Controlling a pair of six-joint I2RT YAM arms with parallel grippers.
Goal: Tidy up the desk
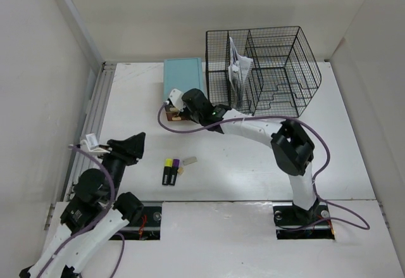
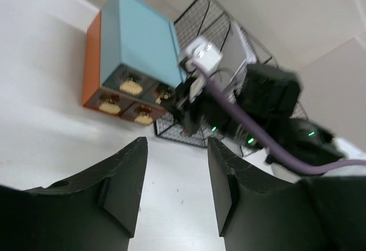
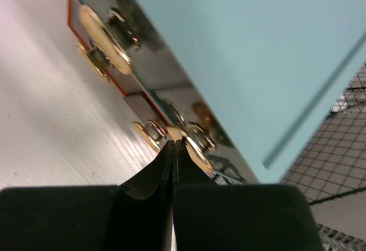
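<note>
The white desk carries a small teal-topped drawer box at the back left. My right gripper reaches across to the box's front. In the right wrist view its jaws are shut flat together, with the tips at the gold knob of the upper right drawer. My left gripper hovers over the desk's left side. In the left wrist view it is open with only bare tabletop between its fingers, and it faces the drawer box.
A black wire mesh rack holding papers stands right of the box. Two black markers, one yellow-capped and one purple-capped, lie near the front, with a small grey piece beside them. A grey rail runs along the left edge.
</note>
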